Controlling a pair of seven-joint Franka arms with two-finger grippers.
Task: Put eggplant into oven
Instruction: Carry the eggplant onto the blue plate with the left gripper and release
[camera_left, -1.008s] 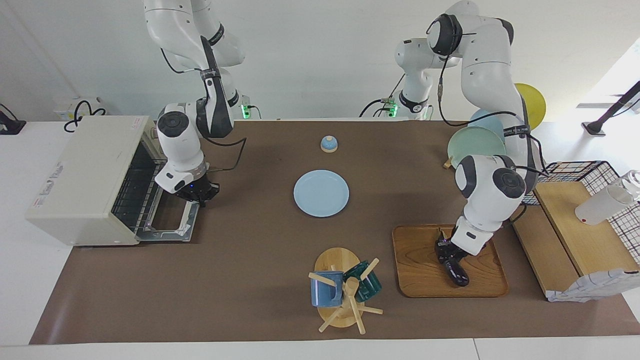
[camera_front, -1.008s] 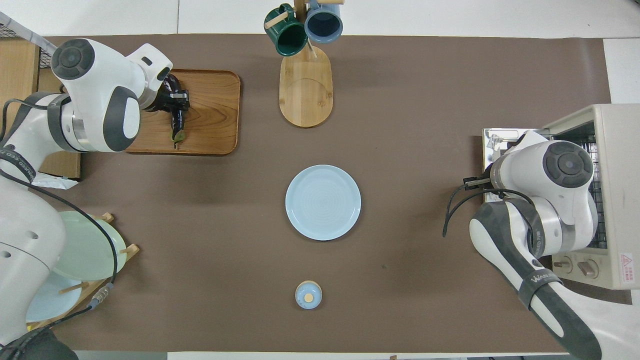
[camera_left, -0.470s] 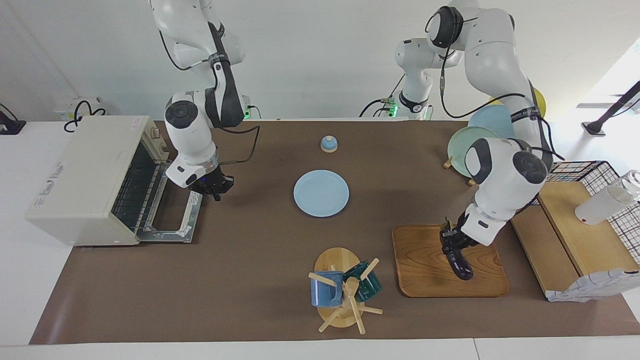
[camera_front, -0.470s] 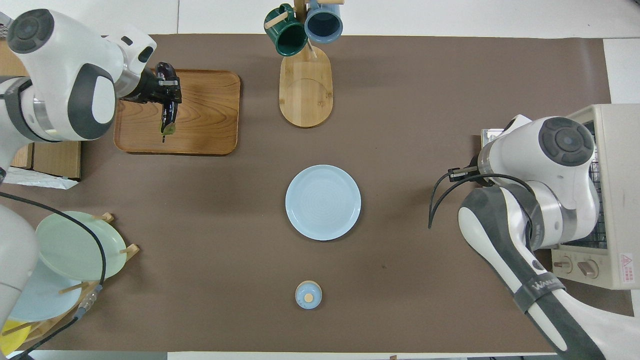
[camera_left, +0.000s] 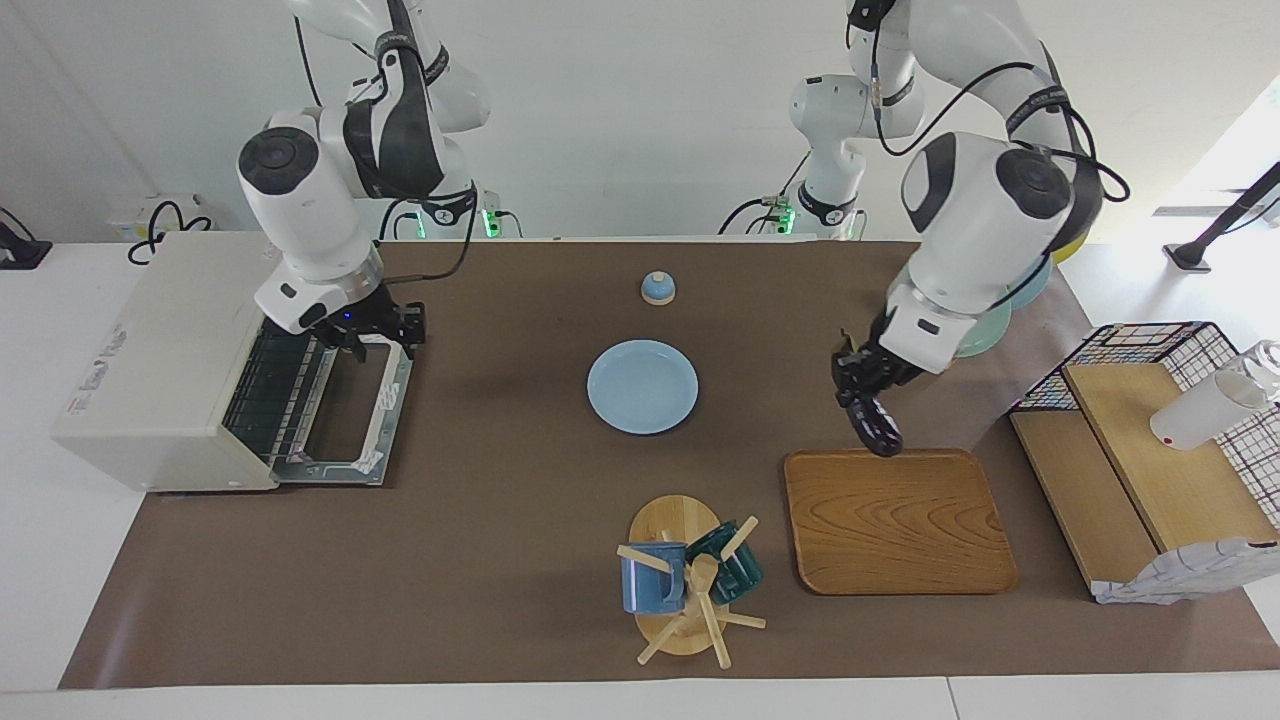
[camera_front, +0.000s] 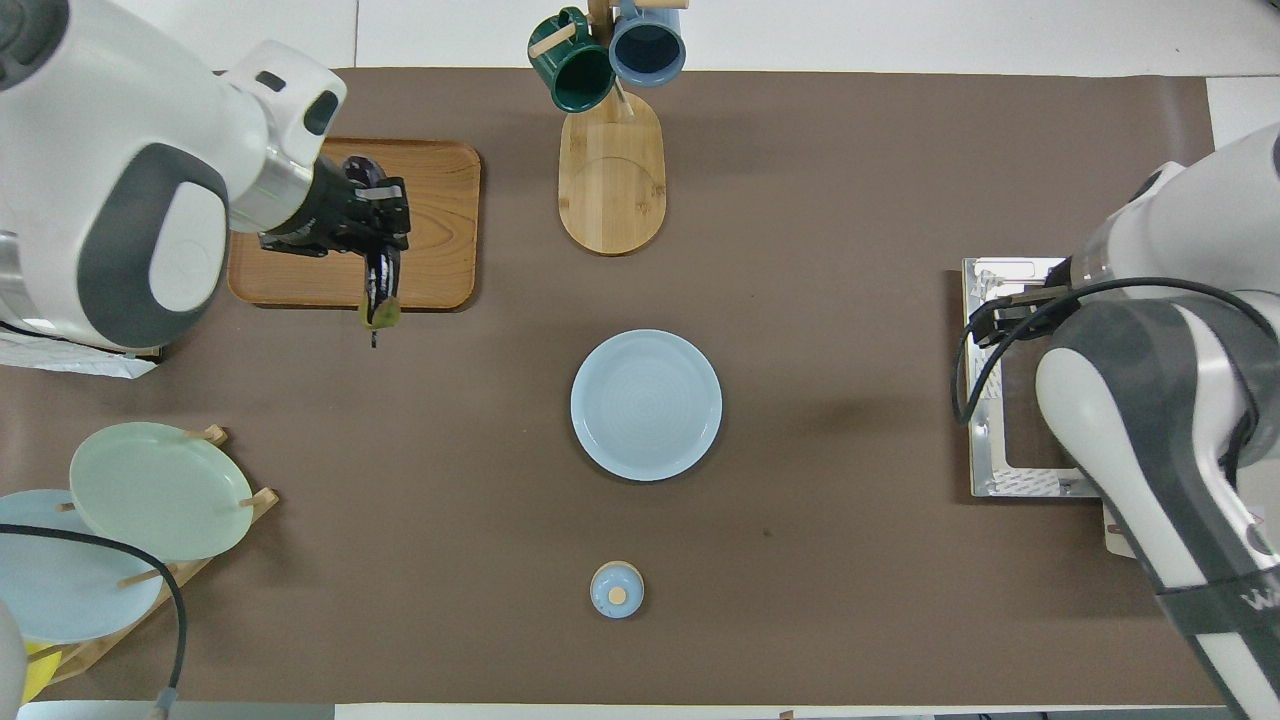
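Observation:
The eggplant (camera_left: 878, 428) is slim and dark purple and is held about level in my left gripper (camera_left: 862, 395), which is shut on its middle. It is up in the air over the edge of the wooden tray (camera_left: 900, 520) that is nearer to the robots; the overhead view shows the eggplant (camera_front: 380, 290) and the left gripper (camera_front: 375, 235) there too. The cream-white oven (camera_left: 160, 350) stands at the right arm's end of the table, with its door (camera_left: 350, 430) dropped open and its wire rack showing. My right gripper (camera_left: 378, 340) is open and empty, raised over the open door.
A light blue plate (camera_left: 642, 386) lies mid-table, with a small blue bell (camera_left: 657, 288) nearer to the robots. A mug tree (camera_left: 690, 580) with two mugs stands beside the tray. A plate rack (camera_front: 150, 490) and a wire basket with wooden shelves (camera_left: 1150, 450) are at the left arm's end.
My left gripper has lifted the eggplant off the tray and carried it up and toward the table's middle. My right gripper has risen almost straight up at the oven door.

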